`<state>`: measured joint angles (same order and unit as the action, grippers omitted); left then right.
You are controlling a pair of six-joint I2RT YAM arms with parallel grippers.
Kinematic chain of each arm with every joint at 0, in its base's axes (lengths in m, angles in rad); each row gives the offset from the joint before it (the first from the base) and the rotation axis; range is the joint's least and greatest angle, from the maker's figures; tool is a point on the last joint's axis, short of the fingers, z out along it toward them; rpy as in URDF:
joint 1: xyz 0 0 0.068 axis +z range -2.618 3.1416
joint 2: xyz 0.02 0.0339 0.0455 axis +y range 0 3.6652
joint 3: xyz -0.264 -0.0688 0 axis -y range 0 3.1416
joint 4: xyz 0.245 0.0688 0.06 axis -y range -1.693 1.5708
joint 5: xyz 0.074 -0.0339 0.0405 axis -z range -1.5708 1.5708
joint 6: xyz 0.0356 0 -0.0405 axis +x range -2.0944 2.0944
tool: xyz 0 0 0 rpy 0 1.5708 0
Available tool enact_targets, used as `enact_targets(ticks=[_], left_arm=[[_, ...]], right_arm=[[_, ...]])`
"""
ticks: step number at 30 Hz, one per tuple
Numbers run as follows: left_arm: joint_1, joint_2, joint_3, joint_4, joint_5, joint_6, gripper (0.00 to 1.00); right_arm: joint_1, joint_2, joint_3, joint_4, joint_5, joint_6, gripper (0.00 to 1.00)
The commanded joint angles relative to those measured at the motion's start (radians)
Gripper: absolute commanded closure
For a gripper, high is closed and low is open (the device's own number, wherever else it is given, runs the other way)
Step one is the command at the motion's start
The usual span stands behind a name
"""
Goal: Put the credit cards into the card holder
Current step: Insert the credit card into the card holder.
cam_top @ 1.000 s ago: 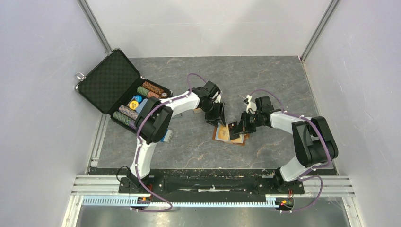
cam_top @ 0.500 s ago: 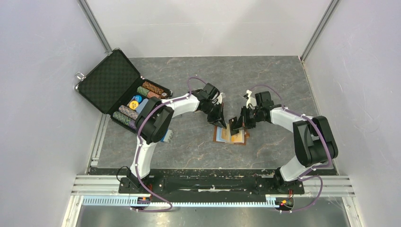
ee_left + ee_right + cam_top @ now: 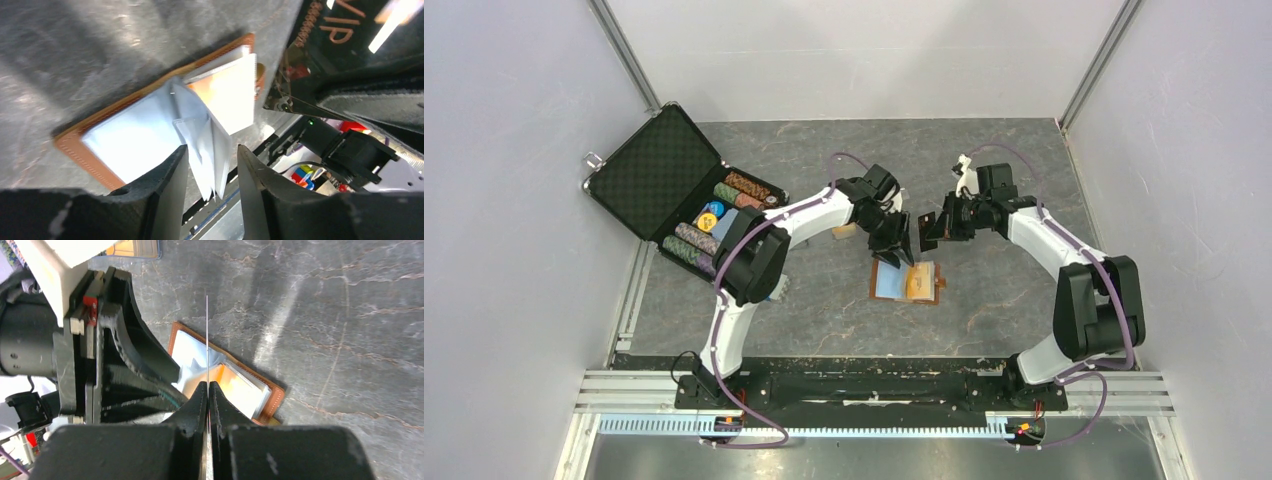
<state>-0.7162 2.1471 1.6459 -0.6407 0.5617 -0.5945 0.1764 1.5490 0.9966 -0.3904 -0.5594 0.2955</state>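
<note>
The card holder (image 3: 889, 283) lies open on the table, tan leather rim, pale blue inside, clear sleeves fanned up. An orange credit card (image 3: 917, 283) sits in its right half, also visible in the left wrist view (image 3: 220, 92). My left gripper (image 3: 896, 248) hangs over the holder's far edge. Its jaws (image 3: 211, 149) are open, with upright clear sleeves (image 3: 210, 145) between them, untouched on both sides. My right gripper (image 3: 929, 232) hovers beyond the holder, shut on a dark credit card (image 3: 207, 335) seen edge-on above the holder (image 3: 272, 395).
An open black foam-lined briefcase (image 3: 659, 170) with stacks of poker chips (image 3: 724, 200) stands at the far left. A small tan object (image 3: 844, 233) lies in front of the left forearm. Walls close the table's left, right and far sides.
The right gripper rose and moved toward the table's far side, away from the holder, keeping its card. The left gripper shifted right over the holder, whose pale blue inside now shows.
</note>
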Motion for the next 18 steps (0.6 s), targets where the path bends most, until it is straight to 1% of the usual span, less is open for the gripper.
enact_targets(ticks=[1,4,10,14,18], left_arm=[[-0.04,0.037,0.085,-0.01,0.077,-0.025,0.52],[-0.06,0.059,0.115,0.021,0.115,-0.051,0.51],[-0.086,0.118,0.171,0.024,0.174,-0.053,0.49],[-0.073,0.062,0.123,0.102,0.166,-0.054,0.46],[-0.025,-0.033,-0.003,0.243,0.152,-0.106,0.44]], right_arm=[[-0.019,-0.048,0.057,-0.056,0.054,-0.043,1.0],[-0.034,-0.057,0.054,-0.066,0.065,-0.051,1.0],[-0.048,-0.066,0.05,-0.086,0.075,-0.073,1.0],[-0.048,-0.072,0.033,-0.084,0.055,-0.07,1.0],[-0.043,-0.08,-0.011,-0.045,0.011,-0.036,1.0]])
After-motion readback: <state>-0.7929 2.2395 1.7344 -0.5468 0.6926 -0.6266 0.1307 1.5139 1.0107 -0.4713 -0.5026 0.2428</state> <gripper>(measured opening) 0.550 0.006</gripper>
